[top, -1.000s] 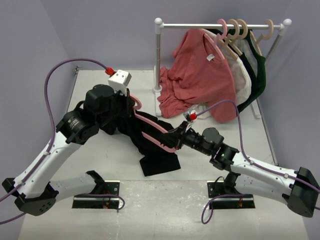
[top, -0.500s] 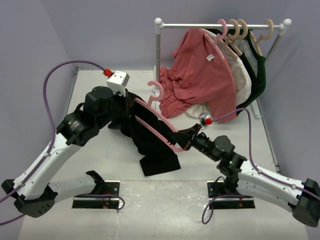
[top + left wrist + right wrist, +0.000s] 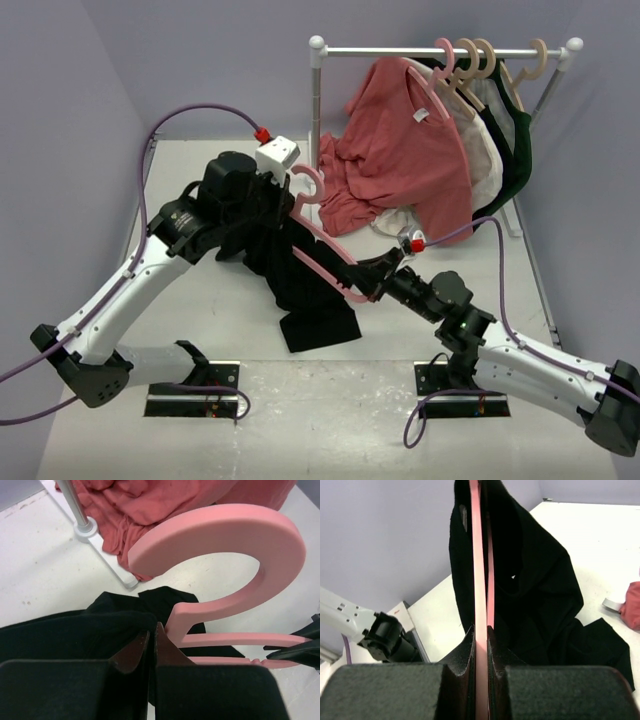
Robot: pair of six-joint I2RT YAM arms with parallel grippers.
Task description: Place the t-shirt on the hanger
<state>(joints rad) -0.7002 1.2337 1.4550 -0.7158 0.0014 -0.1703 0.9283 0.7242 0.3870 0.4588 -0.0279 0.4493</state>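
The black t-shirt (image 3: 300, 285) hangs draped over the pink hanger (image 3: 330, 250), which is held tilted above the table with its hook (image 3: 310, 185) poking out at the top. My left gripper (image 3: 278, 205) is shut on the t-shirt's cloth just beside the hook's neck. In the left wrist view its closed tips (image 3: 152, 630) pinch black cloth (image 3: 75, 630) below the hook (image 3: 225, 530). My right gripper (image 3: 375, 285) is shut on the hanger's lower end. In the right wrist view its tips (image 3: 480, 630) clamp the pink bar (image 3: 477, 555), with the t-shirt (image 3: 535, 590) hanging around it.
A white clothes rack (image 3: 440, 50) stands at the back right with a salmon-red shirt (image 3: 410, 150) on a pink hanger, beige hangers (image 3: 500, 65), a white garment and a dark green garment (image 3: 520, 140). Its left post base (image 3: 82, 525) and red cloth (image 3: 150, 500) are close to the hook.
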